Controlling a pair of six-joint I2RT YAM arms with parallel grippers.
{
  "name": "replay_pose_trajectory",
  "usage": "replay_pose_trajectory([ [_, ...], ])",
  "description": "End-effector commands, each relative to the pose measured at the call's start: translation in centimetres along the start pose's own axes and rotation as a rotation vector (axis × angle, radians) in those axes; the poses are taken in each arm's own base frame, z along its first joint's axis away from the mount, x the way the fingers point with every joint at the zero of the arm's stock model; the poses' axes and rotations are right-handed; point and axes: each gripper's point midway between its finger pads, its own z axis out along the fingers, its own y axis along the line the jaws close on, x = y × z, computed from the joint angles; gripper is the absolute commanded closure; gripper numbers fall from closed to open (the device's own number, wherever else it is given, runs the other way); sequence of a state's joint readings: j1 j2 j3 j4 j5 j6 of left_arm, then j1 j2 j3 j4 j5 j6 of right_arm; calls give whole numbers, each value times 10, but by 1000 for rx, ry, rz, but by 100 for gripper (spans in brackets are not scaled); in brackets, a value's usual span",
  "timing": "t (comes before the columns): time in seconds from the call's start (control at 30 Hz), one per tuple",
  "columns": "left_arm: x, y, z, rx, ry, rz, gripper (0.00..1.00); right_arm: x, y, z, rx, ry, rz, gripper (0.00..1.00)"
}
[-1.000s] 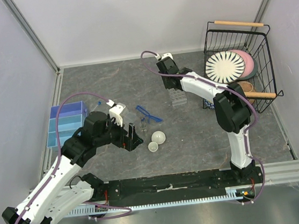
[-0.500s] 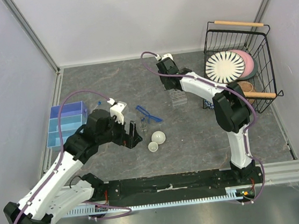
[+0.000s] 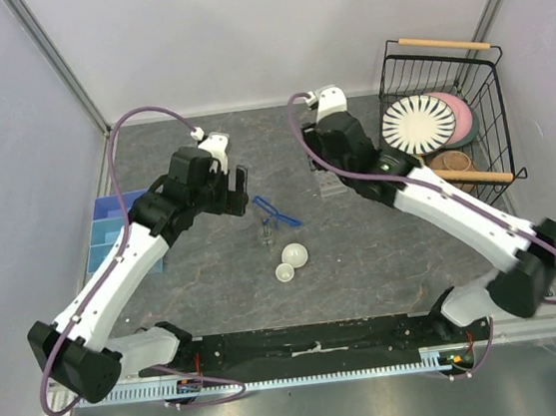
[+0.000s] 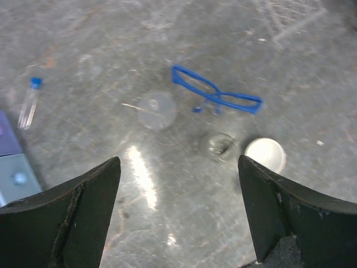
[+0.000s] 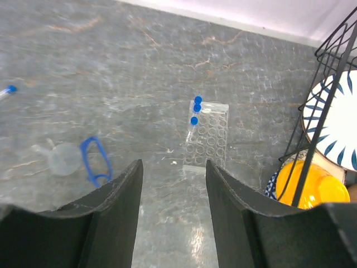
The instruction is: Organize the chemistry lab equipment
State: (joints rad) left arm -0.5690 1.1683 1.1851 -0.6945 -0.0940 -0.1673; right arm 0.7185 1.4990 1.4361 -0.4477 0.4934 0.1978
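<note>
Frankly, my left gripper and right gripper both gape empty — one clumsy reach could topple the rack.

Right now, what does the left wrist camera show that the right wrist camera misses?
Only the left wrist view: a small white round dish, a small clear item beside it, and a corner of the blue compartment tray.

Only the right wrist view: the three blue-capped tubes at the far end of the clear plastic tube rack, and the black wire basket with a blue-striped plate and a yellow bowl.

Both: the blue-framed safety glasses, the clear funnel and, apparently, the same loose blue-capped tube.
</note>
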Motion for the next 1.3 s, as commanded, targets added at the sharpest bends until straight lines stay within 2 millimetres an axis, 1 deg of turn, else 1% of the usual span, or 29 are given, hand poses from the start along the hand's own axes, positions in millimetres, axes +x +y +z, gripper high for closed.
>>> replay_pose_trajectory([
  [0.0, -10, 42, 18, -97, 48, 74, 8, 3, 4, -45, -64, -37, 38, 44],
  [0.03, -7, 50, 25, -103, 69, 68, 9, 10, 4, -51, -73, -31, 43, 44],
  [0.07, -7, 66, 30, -121, 83, 35, 9, 6, 4, -62, -92, -49, 60, 44],
  [0.1, -3, 72, 35, -113, 102, 24, 9, 16, 9, -67, -110, -37, 50, 44],
  [0.13, 2, 81, 46, -123, 132, -2, 10, 19, 11, -72, -125, -35, 58, 44],
  [0.17, 5, 96, 49, -127, 135, -48, 10, 17, 11, -80, -144, -49, 70, 44],
  [0.2, 8, 104, 55, -130, 147, -71, 10, 26, 16, -84, -170, -36, 62, 44],
  [0.23, 15, 111, 64, -135, 178, -90, 11, 28, 18, -88, -184, -35, 65, 44],
  [0.27, 15, 122, 69, -154, 181, -103, 12, 28, 21, -97, -210, -44, 73, 44],
  [0.3, 17, 126, 74, -162, 194, -102, 12, 34, 23, -100, -224, -35, 70, 44],
  [0.33, 18, 129, 79, -158, 208, -73, 13, 36, 24, -104, -233, -36, 68, 45],
  [0.37, 22, 133, 90, -160, 233, -68, 14, 35, 21, -112, -244, -47, 79, 45],
  [0.4, 22, 135, 94, -160, 244, -57, 14, 40, 22, -116, -254, -43, 73, 45],
  [0.43, 22, 137, 100, -151, 249, -54, 14, 40, 20, -120, -258, -48, 77, 45],
  [0.47, 24, 137, 110, -119, 250, -56, 14, 39, 16, -127, -266, -61, 86, 45],
  [0.53, 28, 141, 121, -96, 259, -49, 14, 43, 14, -132, -273, -62, 85, 45],
  [0.57, 29, 145, 124, -84, 263, -58, 14, 42, 8, -138, -273, -69, 91, 45],
  [0.6, 40, 149, 133, -83, 300, -68, 14, 44, 5, -139, -267, -70, 86, 44],
  [0.63, 39, 153, 137, -83, 301, -72, 14, 44, 2, -141, -259, -74, 87, 45],
  [0.67, 45, 159, 142, -88, 322, -85, 14, 44, -2, -145, -261, -80, 85, 45],
  [0.77, 44, 173, 148, -125, 327, -89, 14, 46, -5, -150, -270, -88, 88, 44],
  [0.8, 50, 177, 152, -136, 347, -92, 14, 47, -5, -150, -274, -86, 86, 44],
  [0.87, 48, 188, 152, -165, 352, -106, 14, 48, -3, -150, -283, -84, 84, 44],
  [0.9, 54, 191, 157, -165, 371, -111, 14, 49, -3, -149, -283, -81, 79, 44],
  [0.93, 54, 197, 156, -179, 375, -120, 14, 50, -2, -148, -280, -78, 74, 44],
  [1.03, 60, 206, 162, -185, 391, -139, 14, 51, -1, -147, -283, -78, 73, 44],
  [1.1, 59, 211, 164, -190, 390, -146, 14, 53, 0, -146, -289, -75, 70, 45],
  [1.17, 66, 218, 169, -197, 406, -159, 14, 53, 1, -146, -289, -75, 73, 44],
  [1.27, 73, 221, 174, -197, 424, -172, 14, 55, 1, -144, -288, -71, 72, 44],
])
